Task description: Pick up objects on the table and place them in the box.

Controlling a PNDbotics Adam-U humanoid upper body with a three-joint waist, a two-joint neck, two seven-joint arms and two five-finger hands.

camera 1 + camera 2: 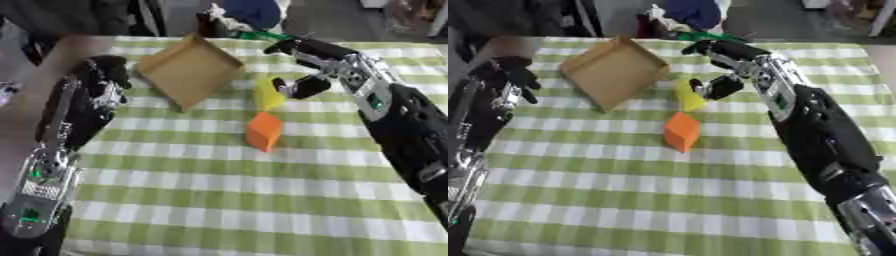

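Observation:
A shallow cardboard box (188, 70) stands tilted on the checked tablecloth at the back left. A yellow object (265, 94) lies just right of it, with an orange block (263, 131) in front of that. My right hand (328, 62) reaches in from the right and hovers open over the yellow object. Its thumb (302, 86) is above the object's right side and its fingers (284, 46) stretch out above it. My left hand (107, 72) is a dark shape close to the box's left corner.
The green and white checked table (236, 200) stretches toward me. A green thing (259, 35) lies at the far edge behind the right hand, with blue and white items (693, 12) beyond. The table's left edge runs under my left arm (61, 145).

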